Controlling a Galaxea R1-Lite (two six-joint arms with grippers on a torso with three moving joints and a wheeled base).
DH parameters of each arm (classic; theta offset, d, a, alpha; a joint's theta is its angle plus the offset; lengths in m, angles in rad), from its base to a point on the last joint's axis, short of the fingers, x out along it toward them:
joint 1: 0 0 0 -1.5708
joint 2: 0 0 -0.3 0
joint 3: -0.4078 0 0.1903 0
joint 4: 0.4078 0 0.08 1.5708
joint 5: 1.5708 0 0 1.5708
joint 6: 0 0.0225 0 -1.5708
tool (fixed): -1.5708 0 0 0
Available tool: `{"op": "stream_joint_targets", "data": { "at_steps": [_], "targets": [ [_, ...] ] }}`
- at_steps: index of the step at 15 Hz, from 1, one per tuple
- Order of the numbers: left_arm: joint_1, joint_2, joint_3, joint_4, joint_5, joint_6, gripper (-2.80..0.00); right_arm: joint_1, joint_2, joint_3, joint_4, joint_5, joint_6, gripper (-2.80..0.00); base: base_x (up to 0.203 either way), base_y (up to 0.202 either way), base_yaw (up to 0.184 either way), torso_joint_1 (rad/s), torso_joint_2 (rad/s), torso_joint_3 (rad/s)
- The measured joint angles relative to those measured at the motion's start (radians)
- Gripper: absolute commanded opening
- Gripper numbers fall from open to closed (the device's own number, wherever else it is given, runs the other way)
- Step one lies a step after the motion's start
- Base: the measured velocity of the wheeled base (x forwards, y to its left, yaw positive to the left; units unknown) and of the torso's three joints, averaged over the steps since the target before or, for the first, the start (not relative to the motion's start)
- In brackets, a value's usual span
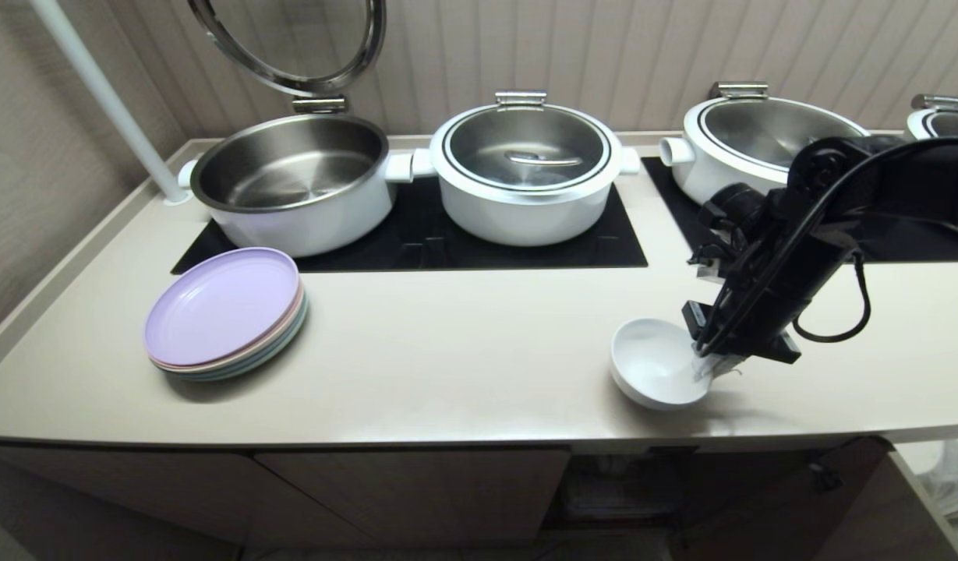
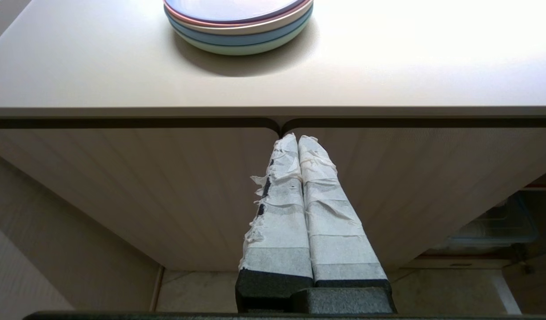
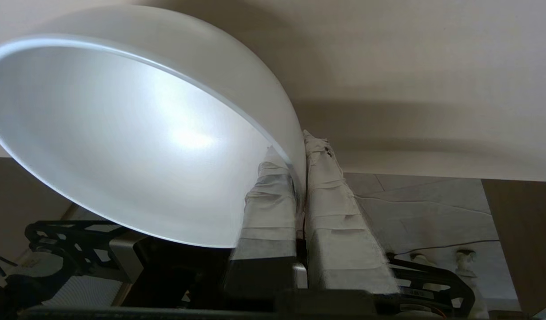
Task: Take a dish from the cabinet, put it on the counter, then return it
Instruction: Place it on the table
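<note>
Risk: the bowl [image 1: 656, 372] sits close to the front edge of the tabletop [image 1: 463, 351] and looks tilted toward the camera. If the right hand [image 1: 711, 366] lets go unevenly or drags on the rim as it pulls away, the bowl could rock, slide or tip off the edge.
Cause: the grip is on one side of the rim only, so the bowl's weight hangs away from the fingers.
Right hand: nearly closed, pinching the bowl's wall, one wrapped finger [image 3: 273, 195] inside and one outside.
Left hand [image 2: 298, 142]: fingers pressed together, empty, parked low facing the cupboard doors [image 2: 144, 186].
Bowl: small, round, plain glossy white, empty, right of the stacked plates [image 1: 223, 312].
</note>
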Motion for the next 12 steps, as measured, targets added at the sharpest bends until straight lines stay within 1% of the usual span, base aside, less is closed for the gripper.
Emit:
{"op": "stream_joint_targets", "data": {
  "at_steps": [12],
  "targets": [
    [0.000,0.000,0.000,0.000,0.000,0.000,-2.80,0.000,0.006,0.000,-0.051,-0.001,-0.008,0.00,0.000,0.000,0.000,0.000,0.00,0.000]
  ]
}}
